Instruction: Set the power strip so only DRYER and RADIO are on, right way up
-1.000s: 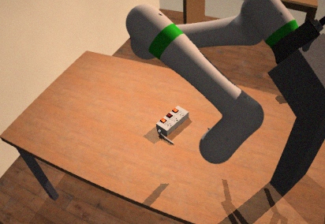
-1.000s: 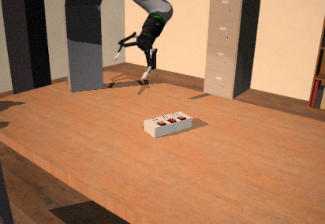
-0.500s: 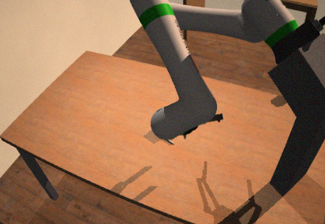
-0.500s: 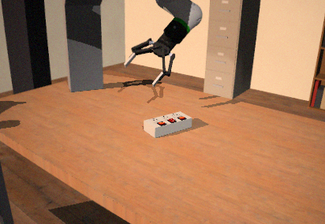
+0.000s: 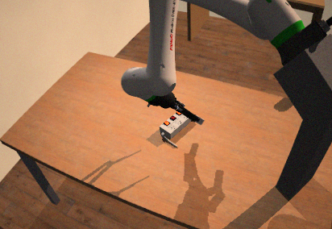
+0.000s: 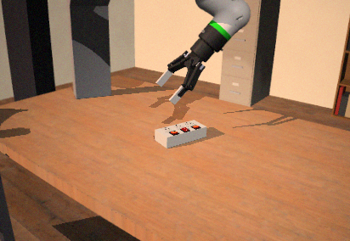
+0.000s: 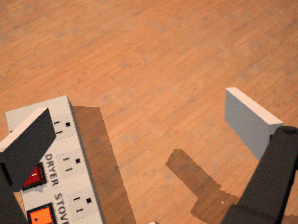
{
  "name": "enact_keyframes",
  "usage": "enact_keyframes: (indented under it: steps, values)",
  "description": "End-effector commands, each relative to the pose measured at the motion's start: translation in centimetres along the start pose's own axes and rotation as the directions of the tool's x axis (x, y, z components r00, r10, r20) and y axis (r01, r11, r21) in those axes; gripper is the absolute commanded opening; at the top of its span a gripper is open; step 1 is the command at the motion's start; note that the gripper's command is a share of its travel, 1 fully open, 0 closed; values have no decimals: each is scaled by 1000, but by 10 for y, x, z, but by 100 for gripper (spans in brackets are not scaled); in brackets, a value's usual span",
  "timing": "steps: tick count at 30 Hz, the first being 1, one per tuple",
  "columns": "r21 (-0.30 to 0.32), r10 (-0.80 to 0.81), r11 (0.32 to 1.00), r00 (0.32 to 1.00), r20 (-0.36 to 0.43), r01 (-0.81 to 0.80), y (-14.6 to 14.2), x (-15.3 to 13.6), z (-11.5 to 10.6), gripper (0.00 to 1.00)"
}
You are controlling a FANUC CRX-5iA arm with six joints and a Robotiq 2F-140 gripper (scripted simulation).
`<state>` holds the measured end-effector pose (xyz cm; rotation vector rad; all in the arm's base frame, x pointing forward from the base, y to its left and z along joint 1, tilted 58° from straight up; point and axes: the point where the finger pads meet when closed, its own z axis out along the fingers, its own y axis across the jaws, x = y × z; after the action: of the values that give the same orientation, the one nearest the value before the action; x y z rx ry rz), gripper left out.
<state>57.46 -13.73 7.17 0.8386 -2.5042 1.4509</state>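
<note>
— Where was the white rectangular power strip (image 6: 181, 134) with its red rocker switches?

— It lay flat on the brown wooden worktop (image 6: 263, 177), near the middle, switch side up. Three switches showed in a row along its top in the exterior view.

— And the black two-fingered hand (image 6: 169, 87) with the pale grey pads?

— It hung in the air above the strip, tilted down toward it and not touching it. Its fingers were spread fully apart, with nothing between them.

— What did the wrist camera catch?

— One end of the strip in the lower left corner, partly behind one finger pad (image 7: 29, 131). The labels DRYER (image 7: 49, 171) and the start of STOVE could be read beside the switches. The other pad (image 7: 247, 120) stood over bare wood, well to the side of the strip.

— Could you tell which switches were on?

— Not reliably. The one by STOVE looked brighter orange than the one by DRYER.
</note>
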Motion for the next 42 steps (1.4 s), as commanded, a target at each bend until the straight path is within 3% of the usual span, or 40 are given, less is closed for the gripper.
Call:
enact_keyframes:
  steps: [1,2,5,6,11,14,17,20,42]
  values:
    - [-106,239,968,966,101,-229,-22,-4,-1,100]
    - [-124,279,956,954,109,-265,-43,-8,-4,100]
    - [-192,409,905,901,147,-380,-43,-8,-4,100]
    - [-219,460,879,875,154,-424,-62,-11,-7,100]
    - [-344,666,733,722,186,-587,-78,-14,-9,100]
    - [-431,786,604,590,184,-671,-101,-17,-12,100]
    - [-431,786,604,590,184,-671,-101,-17,-12,100]
    - [-485,852,510,494,173,-710,-115,-20,-15,100]
    - [-495,862,493,476,171,-716,-118,-20,-15,100]
